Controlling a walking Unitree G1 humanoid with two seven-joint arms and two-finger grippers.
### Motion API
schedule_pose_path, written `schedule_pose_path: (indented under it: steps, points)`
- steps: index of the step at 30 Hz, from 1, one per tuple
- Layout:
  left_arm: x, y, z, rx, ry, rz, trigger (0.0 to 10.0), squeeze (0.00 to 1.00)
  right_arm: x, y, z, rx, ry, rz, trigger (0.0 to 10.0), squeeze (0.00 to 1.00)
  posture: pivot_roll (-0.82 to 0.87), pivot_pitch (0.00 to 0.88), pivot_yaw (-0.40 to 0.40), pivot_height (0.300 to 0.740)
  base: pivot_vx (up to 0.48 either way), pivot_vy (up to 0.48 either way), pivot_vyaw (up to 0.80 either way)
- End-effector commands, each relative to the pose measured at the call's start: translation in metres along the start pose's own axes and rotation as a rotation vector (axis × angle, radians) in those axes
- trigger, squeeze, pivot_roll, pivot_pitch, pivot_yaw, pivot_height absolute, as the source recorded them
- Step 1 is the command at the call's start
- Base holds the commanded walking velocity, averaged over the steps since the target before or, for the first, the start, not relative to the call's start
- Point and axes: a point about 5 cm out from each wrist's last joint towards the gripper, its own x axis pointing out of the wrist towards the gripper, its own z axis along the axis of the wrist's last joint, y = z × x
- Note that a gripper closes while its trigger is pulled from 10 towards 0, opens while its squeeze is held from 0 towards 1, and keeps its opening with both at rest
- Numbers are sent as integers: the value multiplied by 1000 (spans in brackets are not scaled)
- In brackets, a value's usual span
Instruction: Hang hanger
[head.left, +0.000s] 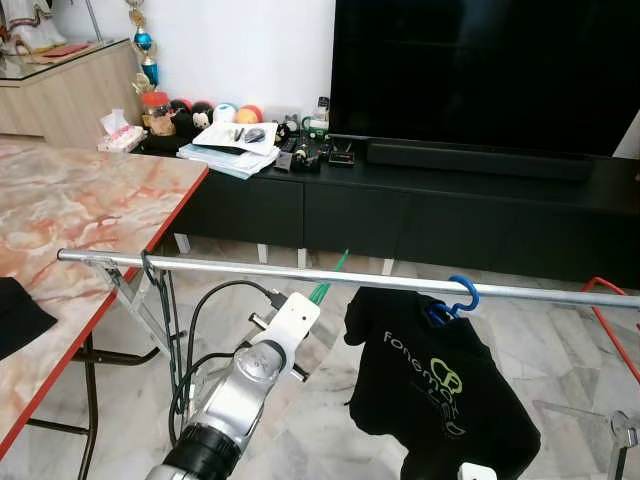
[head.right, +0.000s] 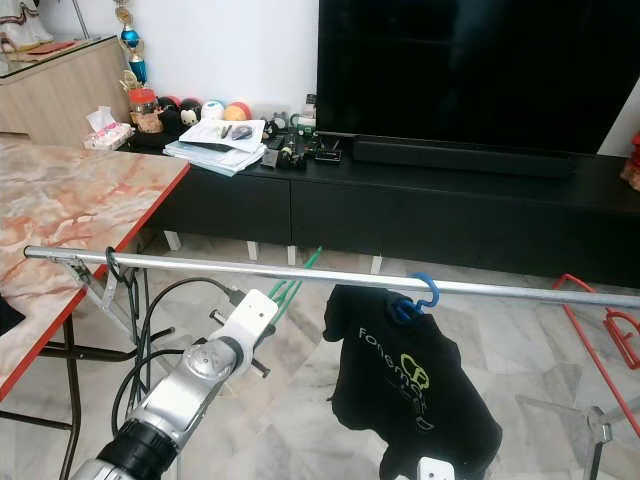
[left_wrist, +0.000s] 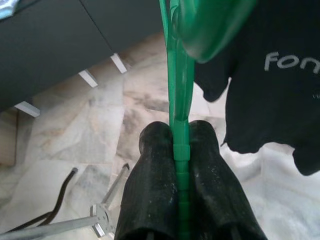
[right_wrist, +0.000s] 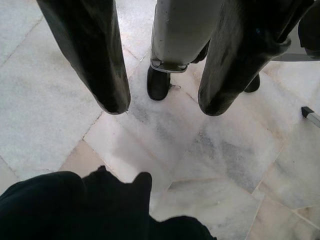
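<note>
The left gripper (left_wrist: 181, 145) is clamped on the green hanger (left_wrist: 179, 90) (just below the rail (head.left: 300, 272)), while the right gripper (right_wrist: 160, 107) hangs spread apart.

1. From the head we look forward and down on the rail (head.left: 350, 277) and TV cabinet (head.right: 420, 215), both eyes sharing this scene.
2. Our left wrist camera sits close behind its fingers (left_wrist: 155, 200).
3. Our right wrist camera faces the floor (right_wrist: 210, 165).

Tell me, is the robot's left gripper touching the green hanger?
Touching. The left wrist view shows the left gripper shut on the green hanger, both fingers pressing its stem.
</note>
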Motion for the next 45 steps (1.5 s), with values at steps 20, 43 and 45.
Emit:
schedule_pose_path:
  steps: [20,43,45]
  points:
    - [18,22,5,-255,107,104,10000,0,0,-1,2,-4,-1,0,10000,0,138,0,-45,740,0,0,0]
    - [12,11,-12,-269,136,101,10000,902,0,1,1,-2,3,7,10000,0,147,0,-30,740,0,0,0]
    - [9,11,-11,-247,119,103,10000,898,0,2,0,-2,4,8,10000,0,151,0,-29,740,0,0,0]
